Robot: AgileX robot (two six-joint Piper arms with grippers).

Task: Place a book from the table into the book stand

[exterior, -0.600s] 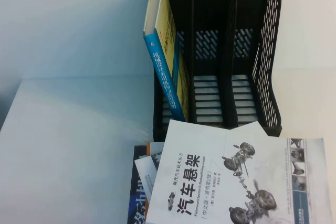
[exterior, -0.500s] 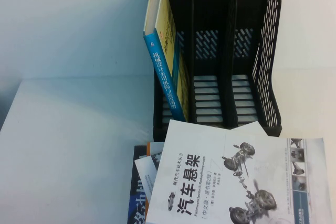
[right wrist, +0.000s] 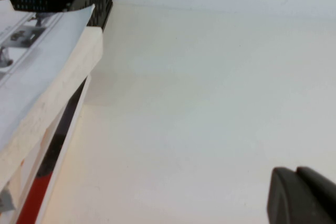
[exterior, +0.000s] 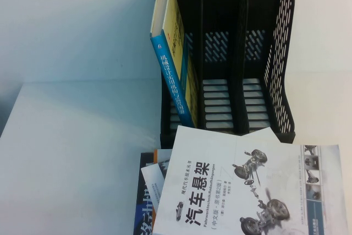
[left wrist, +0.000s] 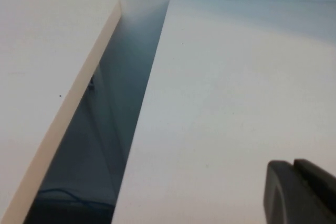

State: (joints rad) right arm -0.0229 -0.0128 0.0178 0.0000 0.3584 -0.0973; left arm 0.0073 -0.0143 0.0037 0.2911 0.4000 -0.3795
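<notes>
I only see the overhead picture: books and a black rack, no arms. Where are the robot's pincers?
Observer: The left pincer hangs over the pale white tabletop, beside a dark gap.
Visitor: And the right?
Observer: The right pincer hangs over the same tabletop, beside the white car-drawing paperback.
Visitor: Anything under that paperback?
Observer: A thick pale page block, something red lower down.
</notes>
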